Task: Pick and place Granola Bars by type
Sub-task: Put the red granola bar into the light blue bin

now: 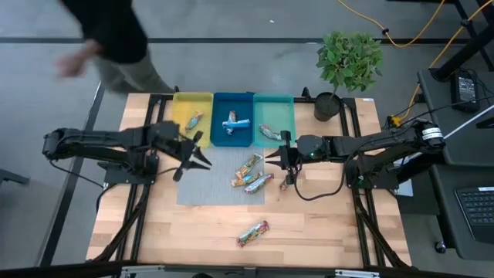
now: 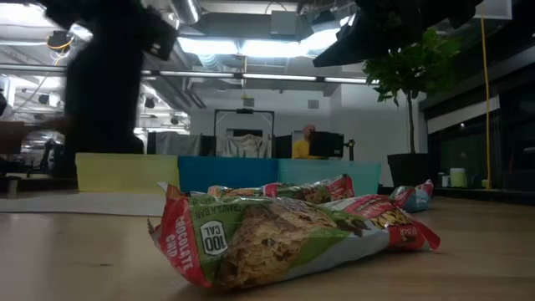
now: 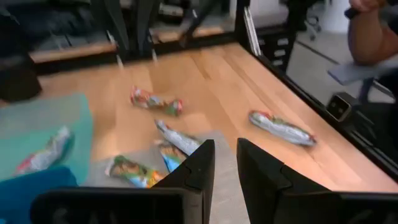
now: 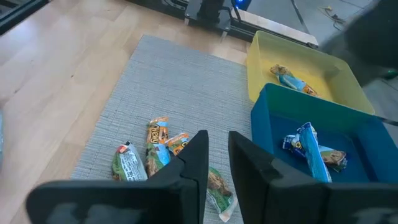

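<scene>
Three trays stand in a row at the table's far edge: yellow tray, blue tray and teal tray. One bar lies in the yellow tray, blue-wrapped bars in the blue one, and one bar in the teal one. Three bars lie together on the grey mat. Another bar rests on the wood beside the mat, and one lies toward the near edge. My left gripper hovers over the mat's far left corner, open and empty. My right gripper hovers at the mat's right edge, open and empty.
A potted plant stands at the far right corner beside the teal tray. A person stands beyond the far left corner, one hand blurred. Bare wood stretches along the near half of the table around the lone bar.
</scene>
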